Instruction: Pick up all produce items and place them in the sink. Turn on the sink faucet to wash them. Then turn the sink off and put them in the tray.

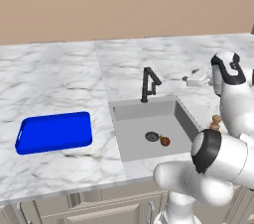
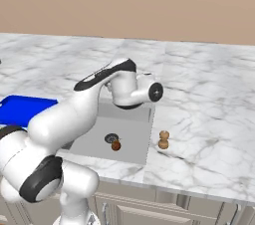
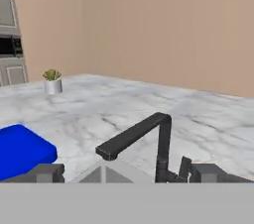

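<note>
An orange-brown produce item [image 1: 164, 141] with a short stem lies on the floor of the grey sink [image 1: 144, 119], beside the round drain; it is also in the right base view [image 2: 116, 145]. A tan produce item [image 2: 163, 140] stands on the counter just right of the sink. The black sink faucet [image 1: 149, 84] rises behind the basin, its spout angled over it [image 3: 134, 136]. My gripper [image 1: 192, 80] hovers right of the faucet and level with it, pointing at it. Its fingertips [image 3: 47, 172] stand wide apart, open, with nothing held. The blue tray [image 1: 54, 133] rests on the counter, left of the sink.
White marble counter [image 1: 54, 79] runs along a tan wall. A small potted plant [image 3: 52, 83] stands far down the counter, with cabinets and a dark appliance [image 3: 10, 44] beyond it. In the right base view, my own arm [image 2: 74, 114] crosses in front of the sink's left side.
</note>
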